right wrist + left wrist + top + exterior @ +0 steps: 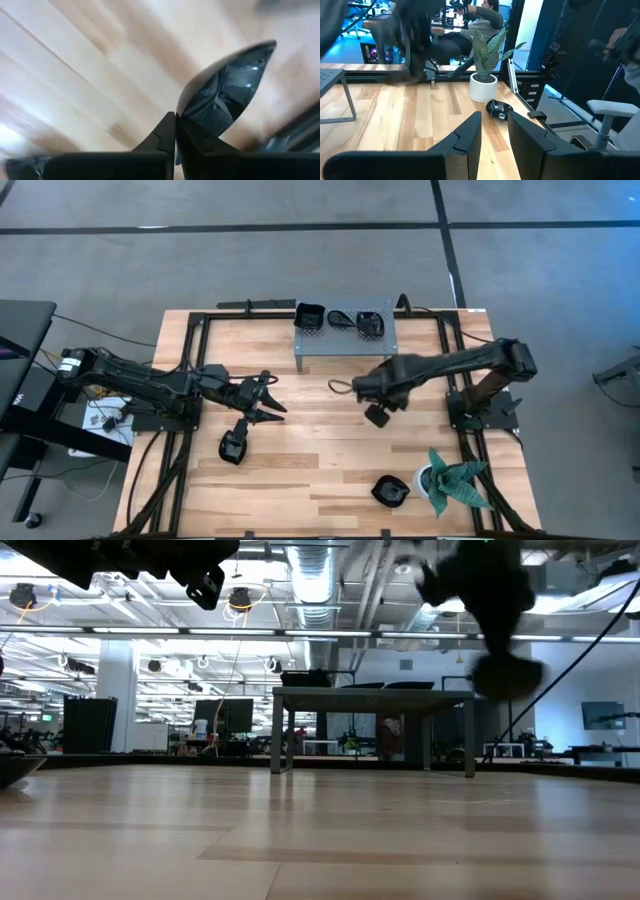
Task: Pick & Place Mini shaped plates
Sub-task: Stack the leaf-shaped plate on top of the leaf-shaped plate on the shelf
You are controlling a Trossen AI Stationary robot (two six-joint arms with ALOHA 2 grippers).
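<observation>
Right claw (377, 414) near desk (300, 480) centre, just toward 4 o'clock of the grey shelf (345, 340), pinched tight on the rim of a glossy black teardrop plate (225, 97); plate lifted clear of the wood in the low view. Left claw (272, 402) at 9 o'clock of centre, fingers (470, 137) parted by a narrow gap, gripping nothing, pointing toward 3 o'clock. Just below it, toward 7 o'clock of centre, a second black plate (233, 447) resting on the boards. A third plate (391, 491) near the 5 o'clock edge, just beside the white pot of the spiky green plant (455, 480). On the shelf at 12 o'clock, more black plates: a square one (310, 316) at its left end, another (371, 323) toward its right. A seated person (487, 15) in the room beyond, seen from the left wrist.
</observation>
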